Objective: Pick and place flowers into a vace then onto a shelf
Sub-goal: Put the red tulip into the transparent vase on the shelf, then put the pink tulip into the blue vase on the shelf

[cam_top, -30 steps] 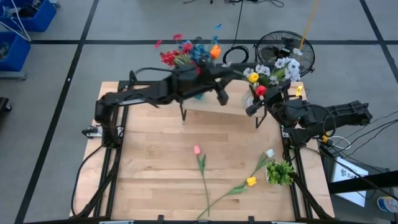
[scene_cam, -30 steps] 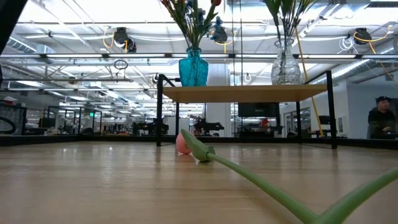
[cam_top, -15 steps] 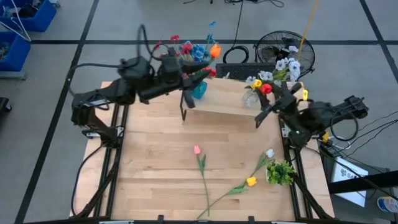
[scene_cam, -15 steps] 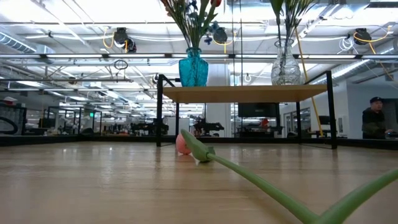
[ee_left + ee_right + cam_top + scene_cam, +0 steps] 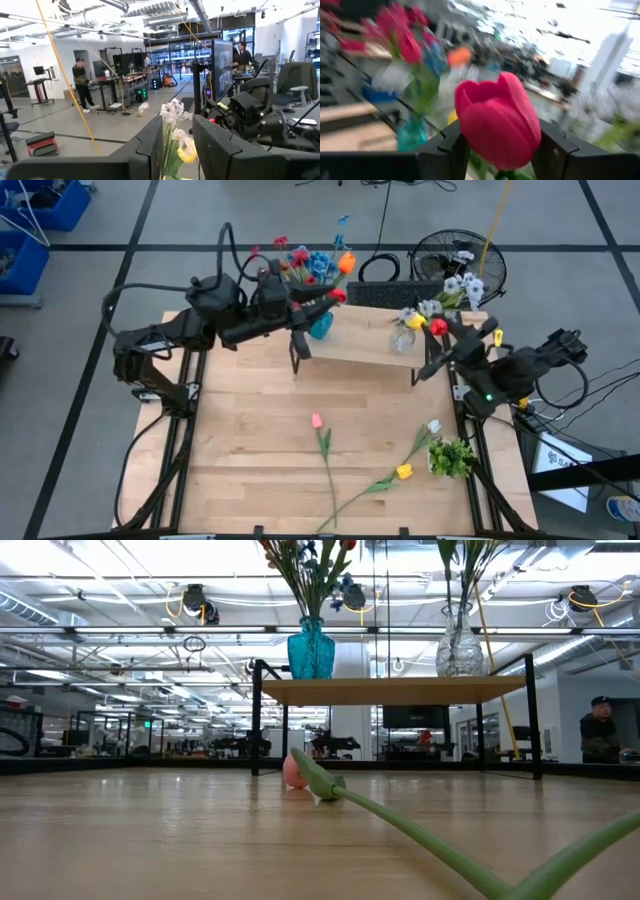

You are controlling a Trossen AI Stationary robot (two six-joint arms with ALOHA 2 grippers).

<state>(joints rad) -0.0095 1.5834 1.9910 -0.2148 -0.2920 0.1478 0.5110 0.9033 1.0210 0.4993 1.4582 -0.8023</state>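
The shelf (image 5: 360,346) stands at the table's far side and bears a blue vase (image 5: 320,326) with red, blue and orange flowers (image 5: 305,262) and a clear vase (image 5: 402,340) with white, yellow and red flowers (image 5: 450,288). Both vases show on the shelf in the low view (image 5: 311,650) (image 5: 459,648). My left gripper (image 5: 322,304) hovers open beside the blue vase. My right gripper (image 5: 442,340) is open near the clear vase, with a red blossom (image 5: 497,122) between its fingers. A pink flower (image 5: 317,421), a yellow one (image 5: 404,472) and a white one (image 5: 433,426) lie flat on the table. My right gripper has the red blossom (image 5: 497,122) standing between its two open fingers (image 5: 452,147). I cannot tell whether they touch it.
A bushy green clump (image 5: 452,457) lies near the table's right edge. A floor fan (image 5: 455,260) and cables sit behind the shelf. People stand in the room beyond (image 5: 600,730). Bare tabletop lies between the shelf and the loose flowers.
My left arm has drawn back from over the middle of the shelf toward the table's far left, ending beside the blue vase. My right arm has pulled back a little toward the right edge, and the red blossom has shifted right with it.
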